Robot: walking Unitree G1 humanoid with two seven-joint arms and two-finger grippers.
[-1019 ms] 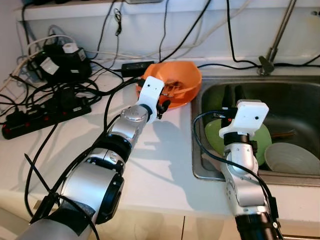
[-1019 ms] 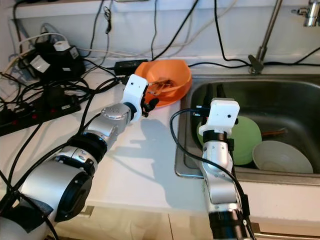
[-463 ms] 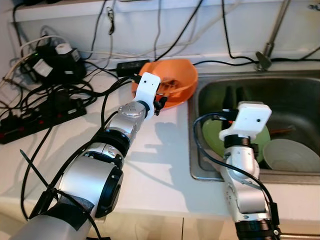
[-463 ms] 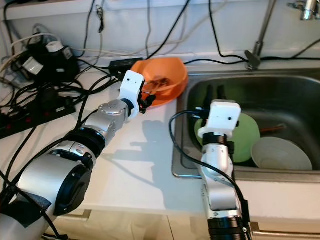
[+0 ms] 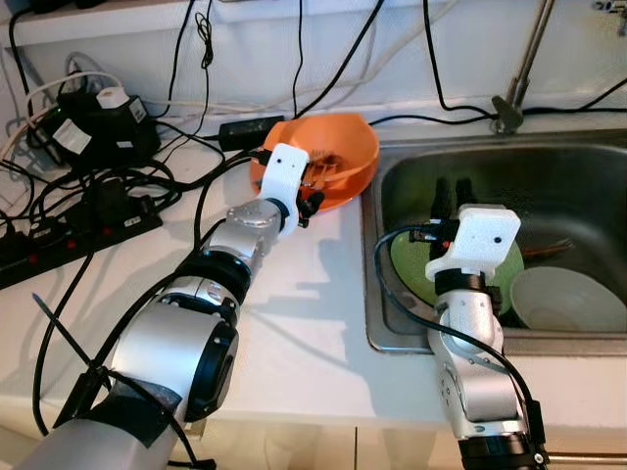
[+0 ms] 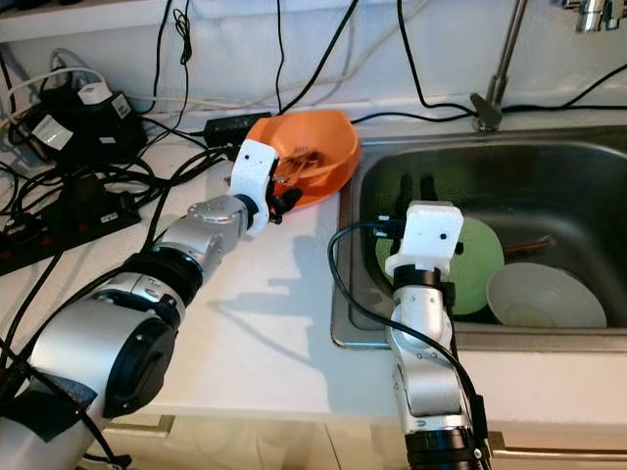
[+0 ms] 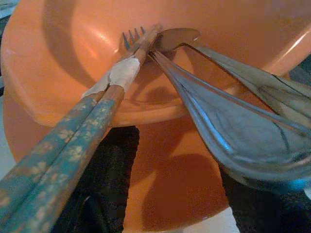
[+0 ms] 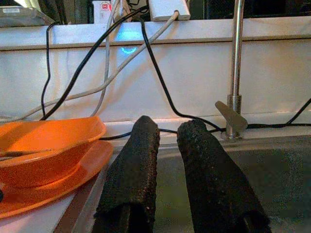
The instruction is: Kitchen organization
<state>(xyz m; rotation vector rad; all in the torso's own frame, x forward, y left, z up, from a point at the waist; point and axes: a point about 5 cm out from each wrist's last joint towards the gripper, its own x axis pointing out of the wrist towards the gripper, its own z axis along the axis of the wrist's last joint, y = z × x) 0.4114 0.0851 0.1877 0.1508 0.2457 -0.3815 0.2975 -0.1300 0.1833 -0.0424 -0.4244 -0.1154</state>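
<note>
At the upper left of the head views a tangle of black power strips and cables (image 5: pixel 88 186) lies on the smooth white counter (image 5: pixel 304 313); this part looks not yet tidied. Toward the upper centre stands the glossy orange plastic bowl (image 5: pixel 338 147), seemingly resting on an orange plate of the same material. In it lie a pair of teal wooden chopsticks with a flower print (image 7: pixel 63 155), a fork (image 7: pixel 131 39) and shiny metal spoons (image 7: pixel 233 136), so I judge that some cutlery is already collected there.

The left gripper (image 5: pixel 312 201) reaches to the near rim of this bowl. In its wrist view the black fingers (image 7: pixel 109 174) are dark shapes under the rim, one at each side (whether they clamp the rim or only sit beside it, I cannot tell).

Right of centre is the brushed steel sink (image 5: pixel 578 186), with a straight tap stem behind it. Inside lie a round matte green plate (image 5: pixel 416 269) and a white round ceramic bowl (image 5: pixel 568 299), just beside each other; these still wait to be put away, so the task seems to be well short of finished. The right gripper (image 8: pixel 167 160) hovers over the green plate, its rough black fingers narrowly apart and holding nothing.
</note>
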